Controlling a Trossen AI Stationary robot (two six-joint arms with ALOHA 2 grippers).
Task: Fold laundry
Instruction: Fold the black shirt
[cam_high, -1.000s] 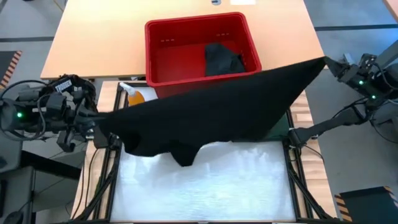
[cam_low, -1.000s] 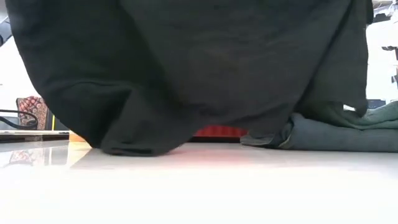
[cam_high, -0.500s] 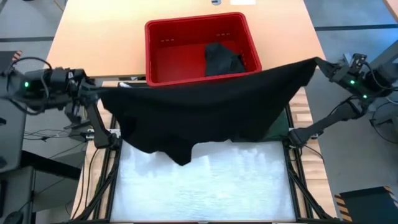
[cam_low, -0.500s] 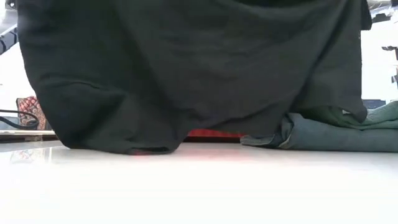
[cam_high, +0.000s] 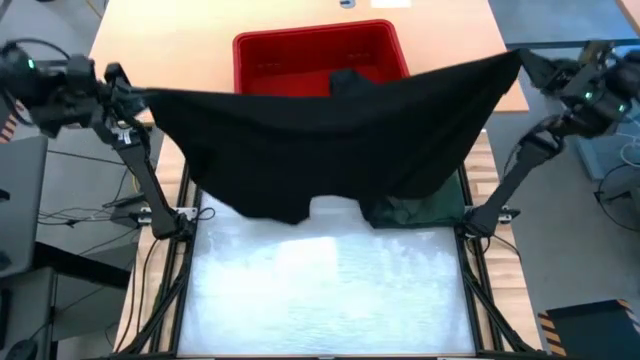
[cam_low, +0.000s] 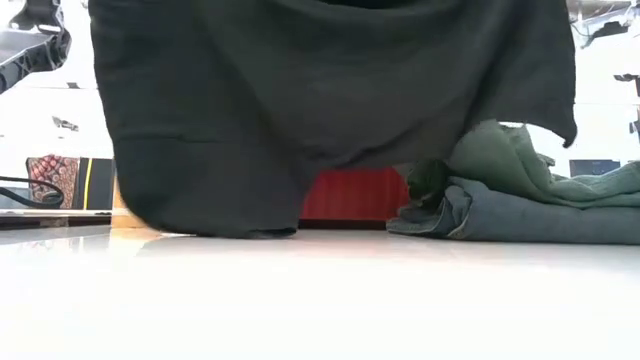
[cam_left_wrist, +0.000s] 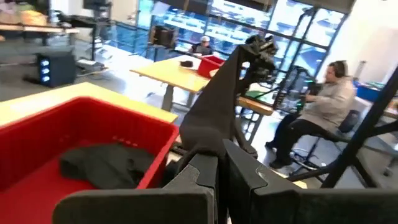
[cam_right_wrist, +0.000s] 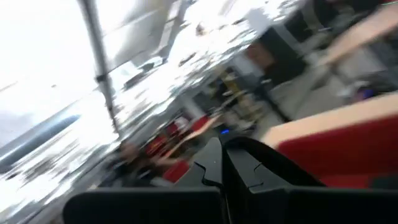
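While your left gripper (cam_high: 128, 95) and right gripper (cam_high: 528, 68) each pinch a corner, the black garment (cam_high: 330, 140) hangs stretched between them above the red bin (cam_high: 262, 60) and folded green shirts (cam_low: 540, 205).

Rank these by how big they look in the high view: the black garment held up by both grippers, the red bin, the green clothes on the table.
1. black garment, stretched between the left gripper and right gripper
2. red bin, partly covered
3. green clothes, mostly hidden, so their true size is unsure
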